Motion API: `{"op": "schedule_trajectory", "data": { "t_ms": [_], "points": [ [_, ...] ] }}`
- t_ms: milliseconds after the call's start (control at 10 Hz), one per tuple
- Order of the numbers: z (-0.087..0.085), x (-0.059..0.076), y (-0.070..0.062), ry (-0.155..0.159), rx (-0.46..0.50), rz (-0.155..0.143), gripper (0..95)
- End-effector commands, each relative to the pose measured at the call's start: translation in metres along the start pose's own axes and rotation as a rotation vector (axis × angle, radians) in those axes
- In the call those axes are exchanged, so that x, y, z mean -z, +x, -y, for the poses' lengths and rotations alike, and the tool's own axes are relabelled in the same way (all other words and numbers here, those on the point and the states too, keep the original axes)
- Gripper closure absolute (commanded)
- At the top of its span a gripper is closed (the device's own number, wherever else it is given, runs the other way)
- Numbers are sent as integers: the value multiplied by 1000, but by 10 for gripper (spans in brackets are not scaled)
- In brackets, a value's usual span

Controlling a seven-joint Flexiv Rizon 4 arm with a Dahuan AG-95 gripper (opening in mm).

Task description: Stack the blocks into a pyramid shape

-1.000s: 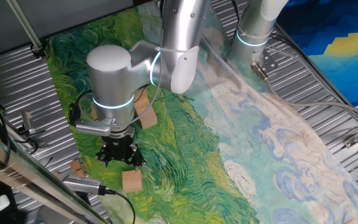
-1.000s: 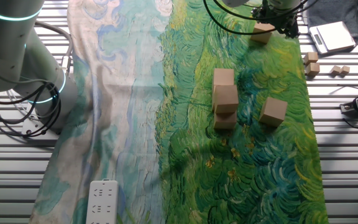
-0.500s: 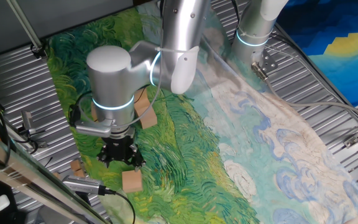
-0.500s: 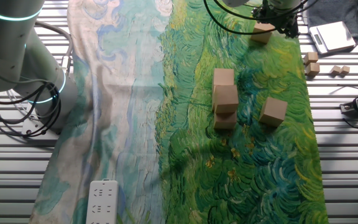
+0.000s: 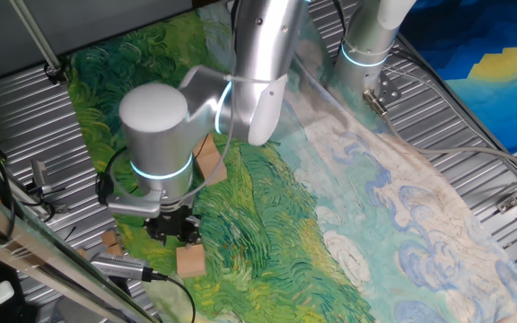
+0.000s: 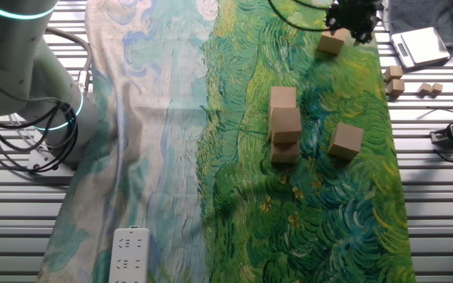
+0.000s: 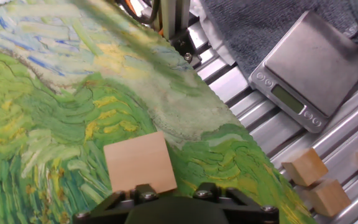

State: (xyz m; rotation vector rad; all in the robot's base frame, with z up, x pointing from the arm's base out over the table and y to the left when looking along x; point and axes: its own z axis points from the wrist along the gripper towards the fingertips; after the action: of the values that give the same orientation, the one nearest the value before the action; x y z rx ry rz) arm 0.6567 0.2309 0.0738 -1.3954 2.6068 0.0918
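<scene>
Your black two-finger hand (image 5: 172, 226) sits at the lower left of one fixed view, just above a small light tan wooden cube (image 5: 190, 260) lying on the green painted cloth (image 5: 267, 224) that covers the ribbed metal bench (image 5: 25, 135). In the other fixed view that hand (image 6: 352, 16) is at the top right, close over the same cube (image 6: 333, 42). From the hand view, the cube (image 7: 140, 163) lies just ahead of the black hand body at the bottom centre of the frame; the fingertips show at the bottom edge, spread apart, and nothing is visibly pinched.

Near the middle of the other fixed view you have a cluster of tan cubes (image 6: 285, 124) touching one another, one resting on those below, and a lone cube (image 6: 345, 140) just to its right, apart from the cluster.

Off the cloth, at the right edge, smaller tan wooden pieces (image 6: 394, 80) lie on the bench slats. A grey digital scale (image 7: 306, 62) sits at the upper right of the hand view.
</scene>
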Motion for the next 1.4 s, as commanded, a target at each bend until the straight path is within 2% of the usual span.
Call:
{"op": "schedule_trajectory", "data": {
  "t_ms": [100,300,500,900,1100,1200,1300,1400],
  "points": [
    [-1,1,1,-1,-5,10,950],
    [-1,1,1,-7,2,25,950],
    [-1,1,1,-31,-10,63,950],
    [-1,1,1,-30,-7,66,950],
    [-1,1,1,-35,-6,102,570],
    [-1,1,1,-49,-2,135,190],
    [-1,1,1,-54,-4,158,190],
    [-1,1,1,-55,-3,165,0]
  ]
}}
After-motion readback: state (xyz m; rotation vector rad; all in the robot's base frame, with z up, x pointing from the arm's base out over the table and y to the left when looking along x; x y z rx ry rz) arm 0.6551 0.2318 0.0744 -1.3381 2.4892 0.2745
